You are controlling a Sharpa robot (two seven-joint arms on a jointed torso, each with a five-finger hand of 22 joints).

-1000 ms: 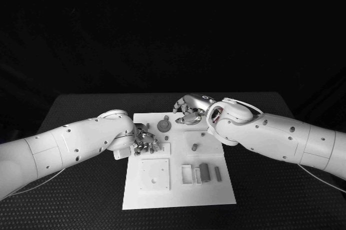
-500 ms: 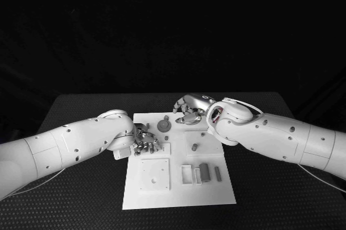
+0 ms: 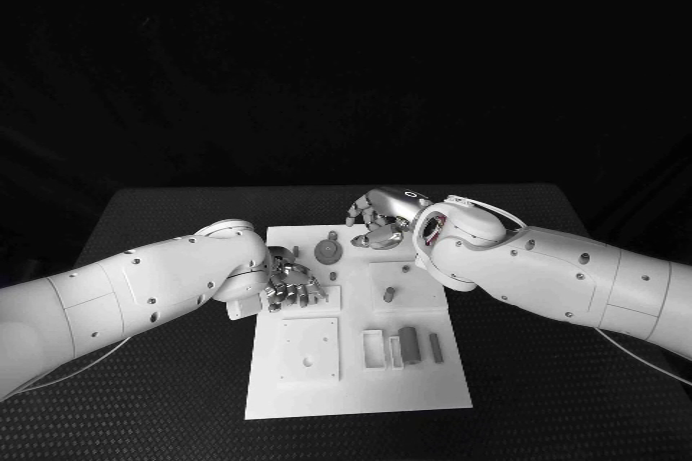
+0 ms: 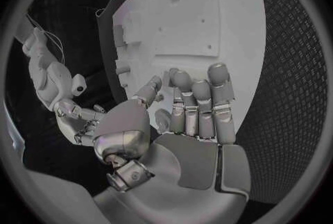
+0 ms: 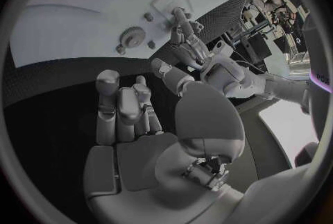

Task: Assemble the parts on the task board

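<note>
Task board (image 3: 356, 381): white plate at the table's (image 3: 548, 381) middle.
Gear (image 3: 327, 252): grey, lying near board's far edge.
Left hand (image 3: 293, 281): fingers curled, contents uncertain.
Right hand (image 3: 378, 219): curled at far edge; hold unclear.
Change: none; assembly paused.

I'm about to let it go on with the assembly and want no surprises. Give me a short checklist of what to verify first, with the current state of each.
1. Task board flat on the black table, its near edge square to the robot: ok.
2. Left hand free of parts: ok; the left wrist view shows its fingers curled over the board with nothing in them.
3. Right hand free of parts: ok by the right wrist view, where the palm is bare.
4. Gear seated on its peg: cannot tell.
5. Grey bars lying in the near right section, clear of both hands: ok.
6. Short peg upright on its raised square: ok.
</note>
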